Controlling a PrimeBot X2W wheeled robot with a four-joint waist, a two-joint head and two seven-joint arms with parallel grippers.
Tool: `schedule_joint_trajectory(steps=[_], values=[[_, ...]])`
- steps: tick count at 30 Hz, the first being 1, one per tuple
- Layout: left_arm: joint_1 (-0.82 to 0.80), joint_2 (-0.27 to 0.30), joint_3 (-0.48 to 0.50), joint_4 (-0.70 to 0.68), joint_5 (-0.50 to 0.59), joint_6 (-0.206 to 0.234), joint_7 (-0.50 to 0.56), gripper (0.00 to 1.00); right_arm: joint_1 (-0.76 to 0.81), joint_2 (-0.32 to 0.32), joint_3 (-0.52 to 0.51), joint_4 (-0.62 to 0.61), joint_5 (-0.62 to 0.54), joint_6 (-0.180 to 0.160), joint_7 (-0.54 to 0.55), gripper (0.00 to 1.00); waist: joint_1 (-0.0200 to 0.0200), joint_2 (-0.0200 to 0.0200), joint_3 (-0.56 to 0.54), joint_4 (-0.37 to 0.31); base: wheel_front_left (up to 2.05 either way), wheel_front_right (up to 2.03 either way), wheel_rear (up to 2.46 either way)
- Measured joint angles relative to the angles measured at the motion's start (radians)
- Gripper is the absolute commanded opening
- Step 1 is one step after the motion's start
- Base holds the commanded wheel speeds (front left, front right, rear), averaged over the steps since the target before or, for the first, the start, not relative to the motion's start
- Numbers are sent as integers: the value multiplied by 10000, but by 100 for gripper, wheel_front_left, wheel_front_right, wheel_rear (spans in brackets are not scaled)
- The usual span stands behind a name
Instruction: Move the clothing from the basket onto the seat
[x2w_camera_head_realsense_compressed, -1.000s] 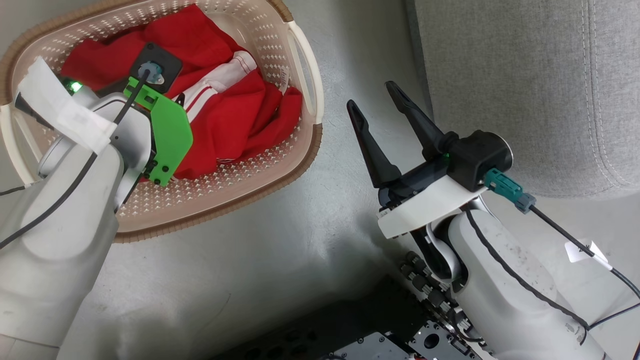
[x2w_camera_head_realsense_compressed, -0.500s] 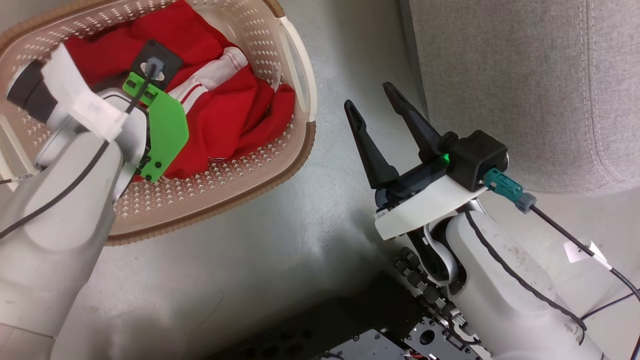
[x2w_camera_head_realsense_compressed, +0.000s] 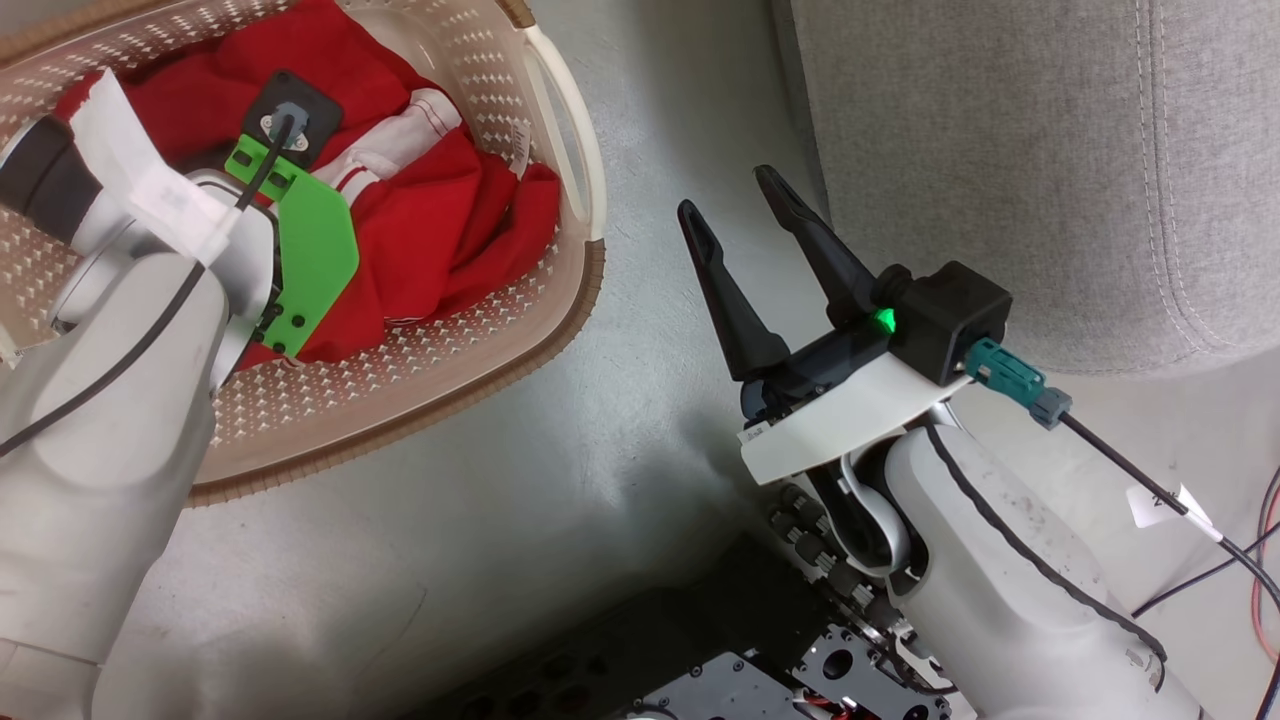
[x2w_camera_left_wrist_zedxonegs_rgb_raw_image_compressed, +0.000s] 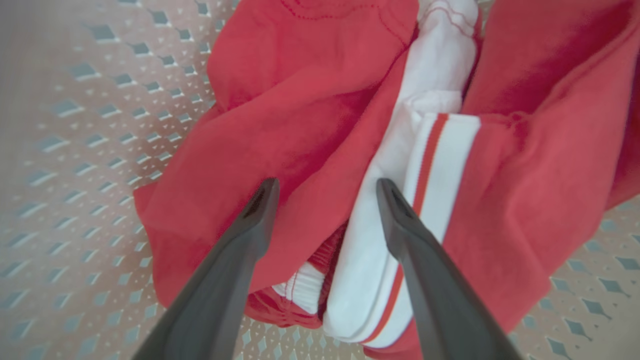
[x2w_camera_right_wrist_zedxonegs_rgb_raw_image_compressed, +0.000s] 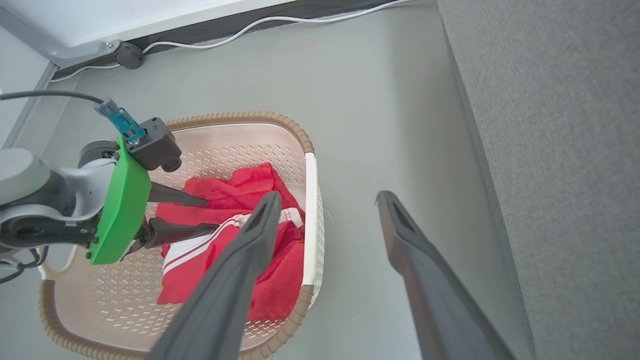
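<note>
The clothing (x2w_camera_head_realsense_compressed: 450, 230) is a heap of red fabric with white trim lying in the cream basket (x2w_camera_head_realsense_compressed: 585, 215) with the brown rim. In the left wrist view my left gripper (x2w_camera_left_wrist_zedxonegs_rgb_raw_image_compressed: 326, 184) is open, its tips just above the red cloth (x2w_camera_left_wrist_zedxonegs_rgb_raw_image_compressed: 310, 115) and a white striped fold. The right wrist view shows the left gripper (x2w_camera_right_wrist_zedxonegs_rgb_raw_image_compressed: 212, 215) reaching sideways over the clothing (x2w_camera_right_wrist_zedxonegs_rgb_raw_image_compressed: 235, 195). My right gripper (x2w_camera_head_realsense_compressed: 727, 192) is open and holds nothing, over the floor between the basket and the grey seat (x2w_camera_head_realsense_compressed: 1000, 150). In its own wrist view, the right gripper (x2w_camera_right_wrist_zedxonegs_rgb_raw_image_compressed: 327, 196) points past the basket (x2w_camera_right_wrist_zedxonegs_rgb_raw_image_compressed: 306, 200).
Grey floor (x2w_camera_head_realsense_compressed: 650, 120) lies between basket and seat (x2w_camera_right_wrist_zedxonegs_rgb_raw_image_compressed: 550, 150). My dark base (x2w_camera_head_realsense_compressed: 700, 650) fills the bottom of the head view, with cables (x2w_camera_head_realsense_compressed: 1150, 470) trailing at the right. A white cable and a caster (x2w_camera_right_wrist_zedxonegs_rgb_raw_image_compressed: 129, 55) sit by the far wall.
The whole head picture has slid left, so the camera moved. My left wrist has rolled a little while staying over the clothing. The right gripper remains open in the same pose.
</note>
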Motion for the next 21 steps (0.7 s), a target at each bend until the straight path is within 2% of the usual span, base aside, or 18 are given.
schedule_joint_trajectory(steps=[9,11,12,14,17,21], values=[[-70,-4,69,205,-153,0,-132,98,0,2,21,-17,10,-67,0,100,0,0,38,-110,0,0,0],[-70,-6,71,253,-163,0,-207,83,0,2,19,-25,10,-77,0,100,0,0,40,-128,0,0,0],[-70,-21,86,272,-221,0,-219,68,0,2,19,-36,10,-77,0,100,0,0,42,-135,0,0,0],[-70,-42,81,305,-245,0,-272,50,0,2,19,-59,10,-79,0,100,0,0,49,-147,0,0,0],[-70,-90,40,341,-332,0,-341,0,0,4,19,-61,8,-79,0,100,0,0,59,-159,0,0,0],[-70,-161,-6,420,-604,0,-426,0,0,4,15,-61,6,-81,0,100,-1,0,60,-166,0,0,0]])
